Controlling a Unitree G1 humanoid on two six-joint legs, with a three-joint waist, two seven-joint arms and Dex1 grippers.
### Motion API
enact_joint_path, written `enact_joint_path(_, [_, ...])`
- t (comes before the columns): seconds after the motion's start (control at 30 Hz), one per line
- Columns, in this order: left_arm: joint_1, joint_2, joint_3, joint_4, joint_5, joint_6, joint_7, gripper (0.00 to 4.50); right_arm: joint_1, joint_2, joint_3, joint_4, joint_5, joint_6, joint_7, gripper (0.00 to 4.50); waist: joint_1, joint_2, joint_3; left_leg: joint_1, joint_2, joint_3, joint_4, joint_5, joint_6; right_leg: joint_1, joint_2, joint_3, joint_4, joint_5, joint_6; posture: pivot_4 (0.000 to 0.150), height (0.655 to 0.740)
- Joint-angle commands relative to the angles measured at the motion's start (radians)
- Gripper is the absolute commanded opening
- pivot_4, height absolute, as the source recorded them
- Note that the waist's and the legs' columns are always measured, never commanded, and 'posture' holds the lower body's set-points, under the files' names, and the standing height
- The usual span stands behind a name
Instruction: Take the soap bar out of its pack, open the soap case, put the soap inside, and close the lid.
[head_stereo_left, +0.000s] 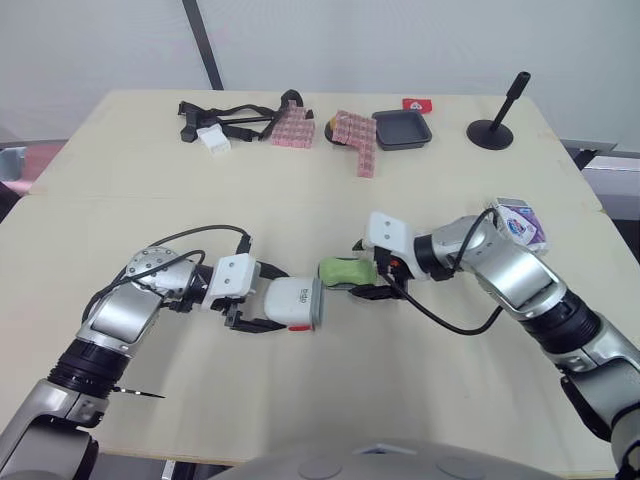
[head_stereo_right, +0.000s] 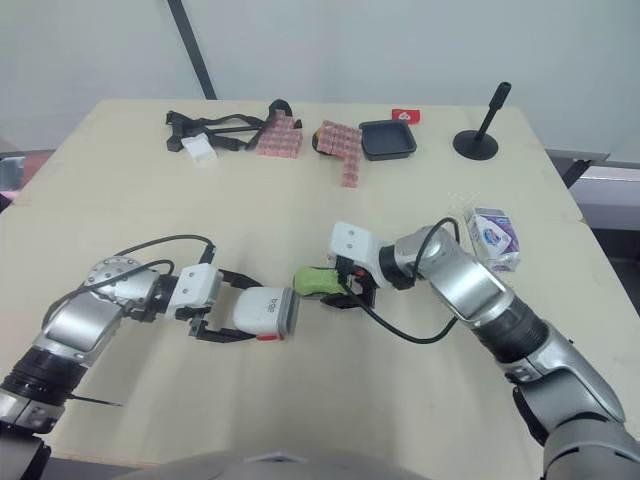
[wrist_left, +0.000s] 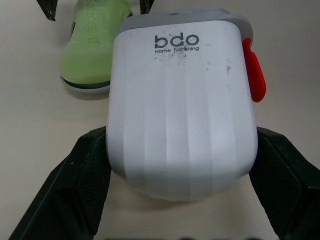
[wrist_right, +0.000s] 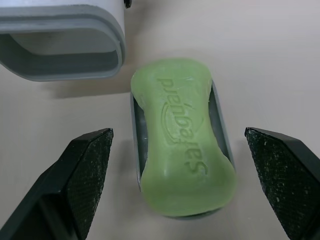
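A green soap bar (head_stereo_left: 347, 271) lies on a thin grey tray (wrist_right: 218, 117) on the table, mid-front. My right gripper (head_stereo_left: 364, 271) is open, one finger on each side of the soap and neither touching it. Just left of the soap, the white soap case (head_stereo_left: 293, 303) with a red latch (wrist_left: 254, 76) lies on its side, its grey-rimmed open end (wrist_right: 60, 50) facing the soap. My left gripper (wrist_left: 180, 145) is shut on the case, fingers (wrist_left: 85, 165) pressed against its two sides. The white and purple soap pack (head_stereo_left: 520, 222) stands behind my right arm.
Along the table's far edge lie black straps (head_stereo_left: 225, 120), two pink patterned packs (head_stereo_left: 355, 135), a black square dish (head_stereo_left: 401, 129), a small red item (head_stereo_left: 417, 104) and a black stand (head_stereo_left: 495, 125). Bare tabletop (head_stereo_left: 300, 210) lies between them and the grippers.
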Motion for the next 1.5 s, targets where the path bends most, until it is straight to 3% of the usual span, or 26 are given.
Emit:
enact_joint_path(0.03, [0.008, 0.004, 0.0, -0.037, -0.004, -0.004, 0.005, 3.69, -0.039, 0.021, 0.01, 0.023, -0.03, -0.012, 0.004, 4.5, 0.0, 0.0, 0.0, 0.0, 0.0, 0.0, 0.0, 0.0, 0.0, 0.0, 0.0, 0.0, 0.0, 0.0, 0.0, 0.15, 0.7374])
enact_joint_path(0.63, [0.008, 0.002, -0.003, -0.039, 0.001, -0.013, 0.017, 3.69, -0.027, 0.075, 0.054, 0.136, -0.117, -0.082, 0.022, 4.5, 0.006, 0.0, 0.0, 0.0, 0.0, 0.0, 0.0, 0.001, -0.003, 0.0, 0.001, 0.0, 0.001, 0.0, 0.0, 0.15, 0.7374])
enact_joint_path(0.67, [0.008, 0.001, -0.003, -0.038, 0.002, -0.013, 0.017, 3.64, -0.024, 0.07, 0.056, 0.135, -0.12, -0.085, 0.027, 3.98, 0.006, 0.0, 0.0, 0.0, 0.0, 0.0, 0.0, 0.001, -0.003, 0.0, 0.001, 0.0, 0.001, 0.0, 0.0, 0.15, 0.7374])
enact_joint_path(0.8, [0.008, 0.001, -0.005, -0.037, 0.003, -0.014, 0.021, 3.64, -0.014, 0.056, 0.059, 0.13, -0.14, -0.098, 0.035, 2.66, 0.008, 0.0, 0.0, 0.0, 0.0, 0.0, 0.0, 0.001, -0.003, 0.0, 0.001, 0.0, 0.001, 0.0, 0.0, 0.15, 0.7374])
enact_joint_path(0.83, [0.008, 0.001, -0.006, -0.037, 0.003, -0.014, 0.022, 3.64, -0.012, 0.052, 0.061, 0.13, -0.145, -0.102, 0.038, 2.54, 0.008, 0.0, 0.0, 0.0, 0.0, 0.0, 0.0, 0.001, -0.003, 0.0, 0.002, 0.0, 0.001, 0.0, 0.0, 0.15, 0.7374])
enact_joint_path(1.17, [-0.001, -0.002, -0.013, -0.02, 0.008, -0.02, 0.027, 3.64, 0.009, 0.019, 0.008, 0.077, -0.133, -0.101, 0.049, 2.54, 0.019, 0.0, 0.0, 0.001, 0.001, 0.0, 0.0, 0.001, -0.003, 0.002, 0.002, 0.0, 0.001, 0.0, 0.0, 0.15, 0.7374])
enact_joint_path(1.5, [-0.033, -0.04, -0.028, 0.017, 0.024, -0.018, 0.048, 3.64, 0.098, -0.215, -0.101, -0.147, -0.024, -0.111, 0.218, 2.54, 0.026, 0.0, 0.0, 0.0, 0.001, 0.0, -0.001, 0.001, -0.004, 0.002, 0.002, 0.0, -0.001, 0.0, 0.001, 0.15, 0.7374])
